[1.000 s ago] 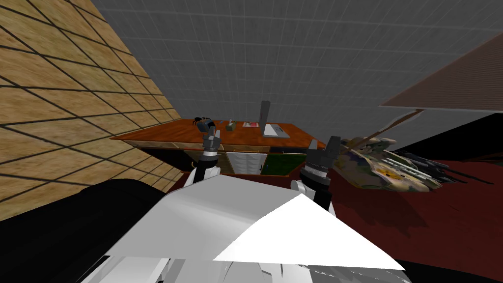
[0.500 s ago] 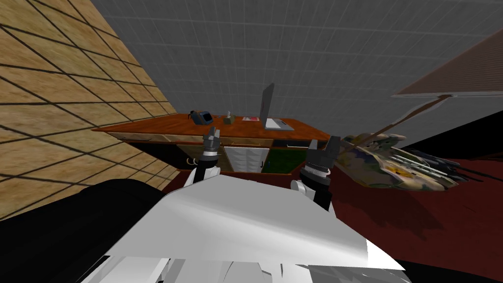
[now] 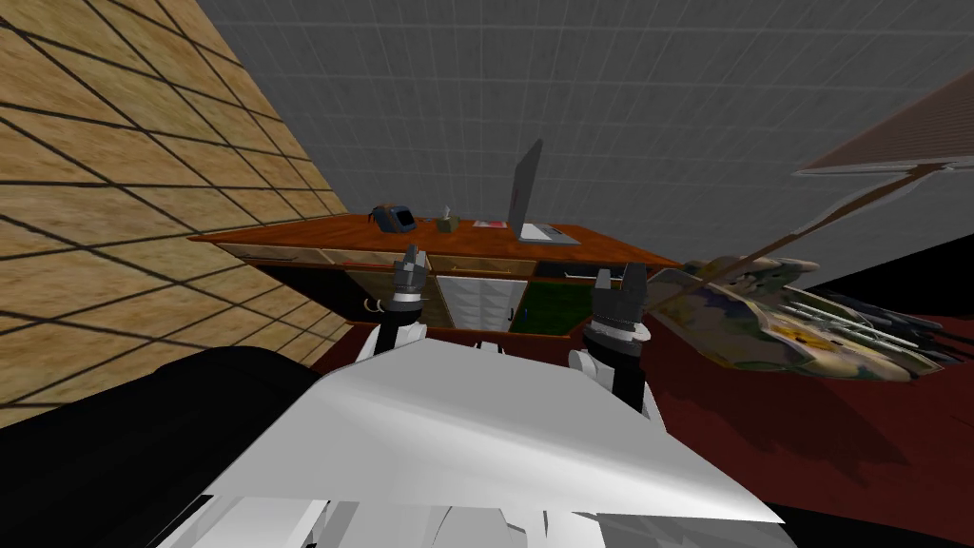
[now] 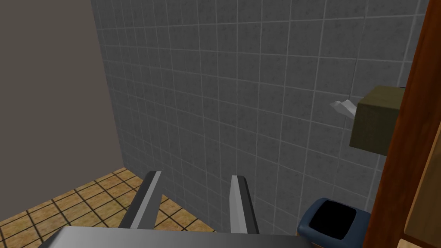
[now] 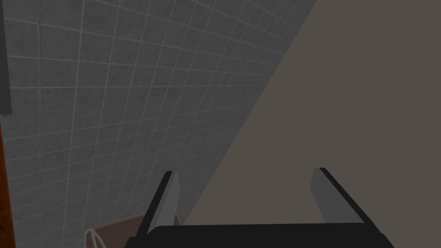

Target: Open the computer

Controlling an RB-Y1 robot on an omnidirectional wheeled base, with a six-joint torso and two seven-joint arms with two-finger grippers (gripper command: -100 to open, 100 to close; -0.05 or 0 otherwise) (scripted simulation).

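Observation:
On the brown desk [image 3: 314, 234] ahead stands a grey laptop [image 3: 525, 197], its lid raised nearly upright over its flat base. Both arms are held up in front of the desk's front edge, well short of the laptop. My left gripper [image 3: 411, 257] is below the desk's left half; in the left wrist view its fingers [image 4: 148, 199] stand apart with nothing between them, beside the desk's edge [image 4: 405, 150]. My right gripper [image 3: 617, 282] is lower and to the right of the laptop, and its fingers [image 5: 327, 189] are spread wide and empty.
A blue box-like device [image 3: 393, 218], an olive tissue box [image 3: 447, 224] and a red flat item [image 3: 489, 225] lie on the desk left of the laptop. Drawers, a white panel [image 3: 480, 303] and a green panel [image 3: 552, 306] sit below. A camouflage-patterned object [image 3: 789, 323] crowds the right.
My head view has shifted, so the desk and laptop now sit higher and further right. My right gripper has turned from slanted to upright. The left arm has barely moved.

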